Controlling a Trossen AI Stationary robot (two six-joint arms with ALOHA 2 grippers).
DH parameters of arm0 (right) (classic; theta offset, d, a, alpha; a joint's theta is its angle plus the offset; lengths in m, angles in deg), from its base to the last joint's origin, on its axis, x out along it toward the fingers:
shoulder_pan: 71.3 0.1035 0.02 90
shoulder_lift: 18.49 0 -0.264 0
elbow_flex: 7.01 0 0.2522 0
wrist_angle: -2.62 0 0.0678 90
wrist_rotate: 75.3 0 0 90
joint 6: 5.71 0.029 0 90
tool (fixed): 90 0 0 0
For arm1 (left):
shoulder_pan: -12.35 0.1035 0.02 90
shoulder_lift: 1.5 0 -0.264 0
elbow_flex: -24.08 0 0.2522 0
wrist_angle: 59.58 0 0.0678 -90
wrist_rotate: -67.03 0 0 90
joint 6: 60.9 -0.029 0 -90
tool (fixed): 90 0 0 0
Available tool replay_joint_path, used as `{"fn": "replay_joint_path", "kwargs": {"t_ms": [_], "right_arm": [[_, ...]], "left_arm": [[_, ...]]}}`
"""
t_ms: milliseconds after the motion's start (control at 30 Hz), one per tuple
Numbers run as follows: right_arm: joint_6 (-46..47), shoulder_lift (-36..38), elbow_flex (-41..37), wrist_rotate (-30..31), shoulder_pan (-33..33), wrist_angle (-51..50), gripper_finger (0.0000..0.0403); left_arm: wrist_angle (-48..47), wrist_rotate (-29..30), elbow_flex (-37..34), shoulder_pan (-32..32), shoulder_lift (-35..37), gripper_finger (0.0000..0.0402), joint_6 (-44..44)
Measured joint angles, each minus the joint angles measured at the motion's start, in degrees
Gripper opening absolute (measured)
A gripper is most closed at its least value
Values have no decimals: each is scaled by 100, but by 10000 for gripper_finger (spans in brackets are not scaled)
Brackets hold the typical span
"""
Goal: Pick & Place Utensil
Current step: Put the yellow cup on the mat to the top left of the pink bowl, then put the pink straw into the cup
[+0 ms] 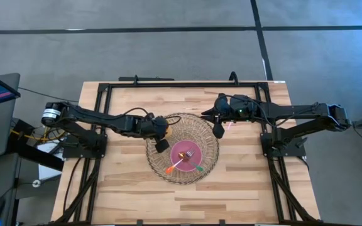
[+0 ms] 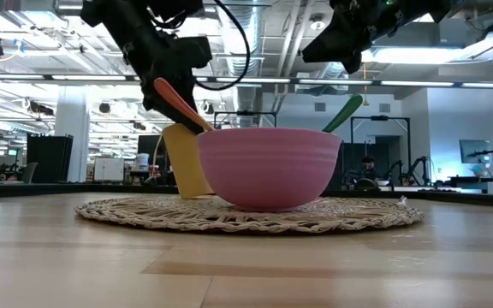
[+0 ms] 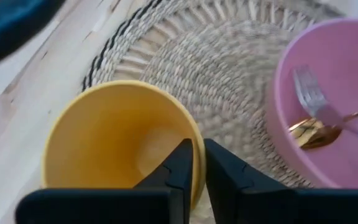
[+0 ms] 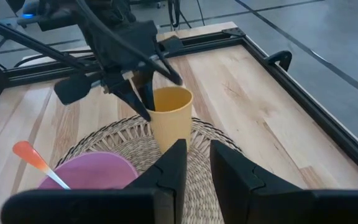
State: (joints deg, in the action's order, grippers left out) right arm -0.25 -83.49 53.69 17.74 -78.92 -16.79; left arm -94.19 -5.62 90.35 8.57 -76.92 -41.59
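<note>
We see the left end effector poised over the woven mat, its fingers parted only by a narrow slit and astride the rim of the yellow cup: one finger lies inside the cup's mouth, the other just outside its wall, though whether they press the rim we cannot tell. The left arm reaches in from the left side of the worktop, its wrist bent downward toward the cup. The right end effector hangs in the air above the far right edge of the mat, its fingers set a small gap apart and holding nothing; the right arm extends in from the right side, elbow outward. We find the yellow cup upright on the mat, just beside the pink bowl, and its interior appears empty. The pink bowl sits near the mat's centre and contains the utensils: a fork and a gold spoon lie in its hollow, while an orange handle and a green handle project over its rim.
</note>
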Motion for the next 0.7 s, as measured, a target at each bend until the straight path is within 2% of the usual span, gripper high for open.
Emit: {"fn": "replay_joint_path", "kwargs": {"t_ms": [367,700], "right_arm": [[2,0,0,1,-2,0,66],[2,0,0,1,1,-5,66]], "left_arm": [[291,5,0,-1,31,84,-2],[530,20,0,-1,125,88,-2]]}}
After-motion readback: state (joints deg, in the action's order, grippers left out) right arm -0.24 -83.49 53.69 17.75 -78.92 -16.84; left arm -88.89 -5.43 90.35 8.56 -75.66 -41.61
